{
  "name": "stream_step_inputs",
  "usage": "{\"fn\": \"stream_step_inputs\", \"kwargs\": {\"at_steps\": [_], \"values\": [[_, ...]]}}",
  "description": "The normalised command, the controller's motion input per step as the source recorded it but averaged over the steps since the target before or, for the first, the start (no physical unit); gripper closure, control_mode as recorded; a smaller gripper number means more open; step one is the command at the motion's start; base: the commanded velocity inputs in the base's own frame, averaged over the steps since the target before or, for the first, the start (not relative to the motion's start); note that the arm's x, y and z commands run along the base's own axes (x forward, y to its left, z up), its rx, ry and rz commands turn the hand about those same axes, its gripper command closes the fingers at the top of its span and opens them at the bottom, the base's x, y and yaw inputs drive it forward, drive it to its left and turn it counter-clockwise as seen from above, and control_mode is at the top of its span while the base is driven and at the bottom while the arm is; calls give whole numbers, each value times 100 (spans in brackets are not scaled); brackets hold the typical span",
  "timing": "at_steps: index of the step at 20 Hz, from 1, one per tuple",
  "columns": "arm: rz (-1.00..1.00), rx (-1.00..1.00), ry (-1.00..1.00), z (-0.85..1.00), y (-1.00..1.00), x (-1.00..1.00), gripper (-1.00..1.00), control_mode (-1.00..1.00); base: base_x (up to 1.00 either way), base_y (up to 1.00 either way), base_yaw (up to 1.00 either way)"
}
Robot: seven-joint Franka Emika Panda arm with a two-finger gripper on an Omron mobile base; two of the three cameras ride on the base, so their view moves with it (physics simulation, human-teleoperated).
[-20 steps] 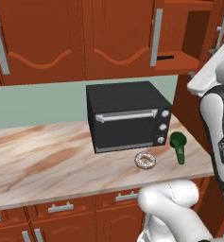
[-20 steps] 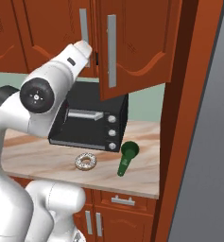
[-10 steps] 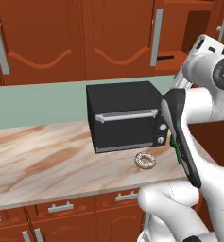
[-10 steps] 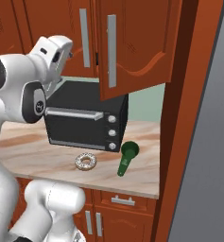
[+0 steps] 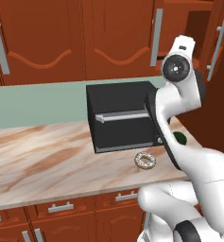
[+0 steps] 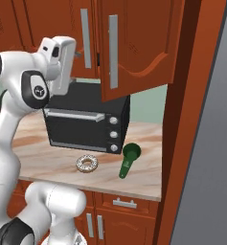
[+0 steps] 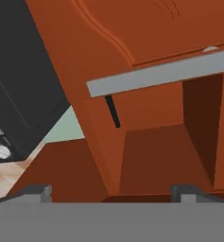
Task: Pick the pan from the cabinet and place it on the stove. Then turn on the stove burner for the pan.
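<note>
1. A rendered home kitchen.
2. Reddish-brown wall cupboards [image 5: 75, 42] with long vertical silver bar handles [image 5: 156, 37] run across the top of the left base view.
3. A black toaster oven [image 5: 123, 116] stands at centre frame on a marbled beige countertop [image 5: 42, 158].
4. A pale green backsplash [image 5: 35, 101] lies behind it.
5. Low drawers [image 5: 61, 208] with short silver handles line the bottom edge.
6. A sprinkled doughnut [image 6: 87, 163] and a green scoop [image 6: 128, 159] lie on the countertop in front of the oven.

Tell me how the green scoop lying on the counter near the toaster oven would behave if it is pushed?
The green scoop looks small and rigid, so it would probably slide easily on the smooth counter. Its round cup and thin handle suggest it may pivot rather than travel straight. It lies near the counter's front edge and could fall off.
</note>
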Motion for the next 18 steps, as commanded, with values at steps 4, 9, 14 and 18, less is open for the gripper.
{"fn": "stream_step_inputs", "kwargs": {"at_steps": [4, 9, 14, 18], "values": [[-14, -11, 9, -4, -34, 40, -100, -100, 0, 0, 0], [-11, -7, 7, -3, -37, 30, -100, -100, 0, 0, 0], [-12, -4, 3, -3, -39, 5, -100, -100, 0, 0, 0], [-13, -3, 0, -8, -40, -3, -100, -100, 0, 0, 0]]}}
